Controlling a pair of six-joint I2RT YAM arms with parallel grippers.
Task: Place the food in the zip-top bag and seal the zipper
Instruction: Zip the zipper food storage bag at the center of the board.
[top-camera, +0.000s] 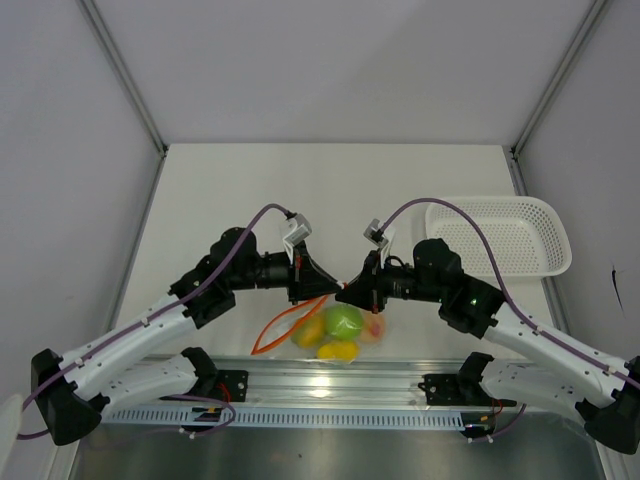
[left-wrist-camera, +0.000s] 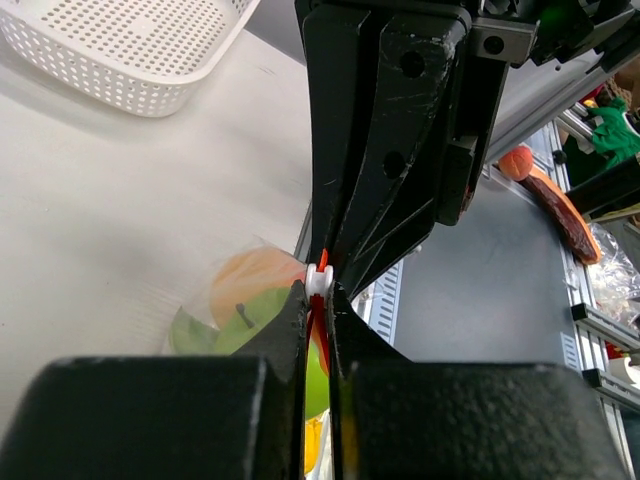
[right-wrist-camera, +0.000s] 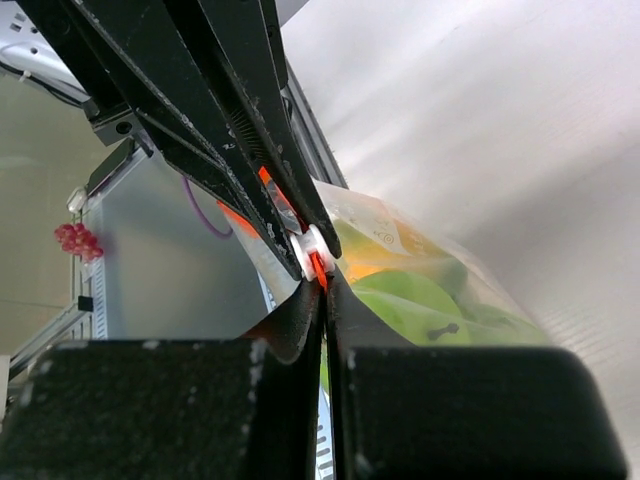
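Walked up just as both arms had met nose to nose over the near part of the table (top-camera: 300, 190). The left gripper (left-wrist-camera: 318, 300) was pinched tight on the zipper (right-wrist-camera: 318, 268), that orange-red strip, its fingers (left-wrist-camera: 285, 340) squeezed flat on either side of it. The right gripper (right-wrist-camera: 325, 292) was clamped down on the same strip from the opposite side, tips nearly touching the left one's. Wedged right between the two was a little white slider (right-wrist-camera: 312, 246) riding on the strip.

The zip-top bag (right-wrist-camera: 390, 235) was just below the grippers, close to the metal rail (top-camera: 400, 375) at the front. Honestly couldn't tell if it was resting on the table or lifted a bit. The food looked to be inside it: a green apple (top-camera: 344, 320) in the middle, a yellow fruit (top-camera: 338, 350) nearest the rail, an orange-yellow one (top-camera: 310, 332) on the left and a peach (top-camera: 375, 328) on the right. The loose part of the strip looped off to the left, toward the rail.

The white mesh basket (top-camera: 500, 235) sat well apart, over at the table's right side.
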